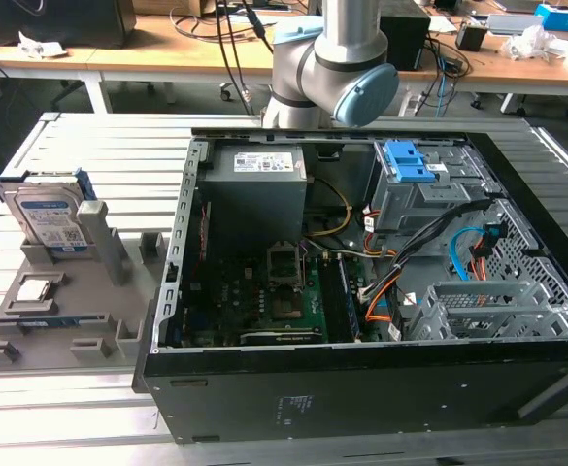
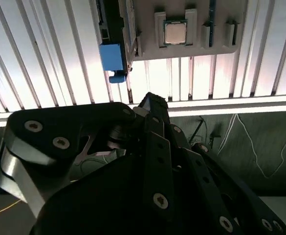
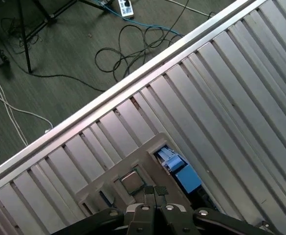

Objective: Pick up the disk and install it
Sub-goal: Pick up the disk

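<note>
Evidently, the gripper [image 3: 155,191] is seen empty, fingertips [image 3: 147,190] pressed together; if it is lowered unopened, the upright disk [image 1: 50,218] could be knocked from its holder [image 1: 89,316].

The bench [image 1: 99,136] is bare ribbed metal, brushed, and goes shiny where the light hits it. Along its edge at the exterior view's left, the holder [image 1: 70,311] looks like matt grey plastic, kinda rough. The disk [image 1: 50,218] standing in it is silvery metal with a glossy paper label and a blue plastic frame. The chip [image 2: 175,33] has a smooth satin metal lid. The computer case [image 1: 361,388] is matt black painted metal outside and dull bare sheet metal inside, plus a perforated metal cage [image 1: 497,311] and a blue plastic latch [image 1: 408,160]. The claw [image 3: 155,190] is matt black with shiny screw heads. The arm [image 1: 347,29] is smooth grey metal.
</note>
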You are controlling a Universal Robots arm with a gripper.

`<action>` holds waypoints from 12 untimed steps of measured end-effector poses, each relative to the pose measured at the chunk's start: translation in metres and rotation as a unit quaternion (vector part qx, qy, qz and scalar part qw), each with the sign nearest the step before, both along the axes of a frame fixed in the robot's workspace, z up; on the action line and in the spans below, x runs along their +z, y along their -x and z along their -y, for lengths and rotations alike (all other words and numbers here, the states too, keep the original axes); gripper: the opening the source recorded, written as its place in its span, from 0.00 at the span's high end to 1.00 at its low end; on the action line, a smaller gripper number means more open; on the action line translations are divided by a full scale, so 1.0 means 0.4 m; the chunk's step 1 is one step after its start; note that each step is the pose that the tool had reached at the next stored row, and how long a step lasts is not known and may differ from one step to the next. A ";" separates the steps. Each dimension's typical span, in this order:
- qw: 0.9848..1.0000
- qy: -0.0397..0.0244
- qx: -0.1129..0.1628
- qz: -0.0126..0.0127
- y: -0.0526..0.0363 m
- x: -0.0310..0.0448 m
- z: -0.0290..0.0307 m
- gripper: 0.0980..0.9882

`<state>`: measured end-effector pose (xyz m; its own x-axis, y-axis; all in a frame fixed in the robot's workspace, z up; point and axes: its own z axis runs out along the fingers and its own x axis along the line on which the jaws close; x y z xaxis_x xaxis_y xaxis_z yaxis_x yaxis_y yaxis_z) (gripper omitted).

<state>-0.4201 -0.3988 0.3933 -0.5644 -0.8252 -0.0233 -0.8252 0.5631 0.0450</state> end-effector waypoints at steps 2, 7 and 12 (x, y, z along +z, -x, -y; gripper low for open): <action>1.000 0.000 0.013 0.000 0.000 0.000 0.000 0.99; 0.999 0.000 0.055 0.000 0.000 0.000 0.000 0.99; 0.996 0.000 0.091 0.000 0.000 0.000 0.000 0.99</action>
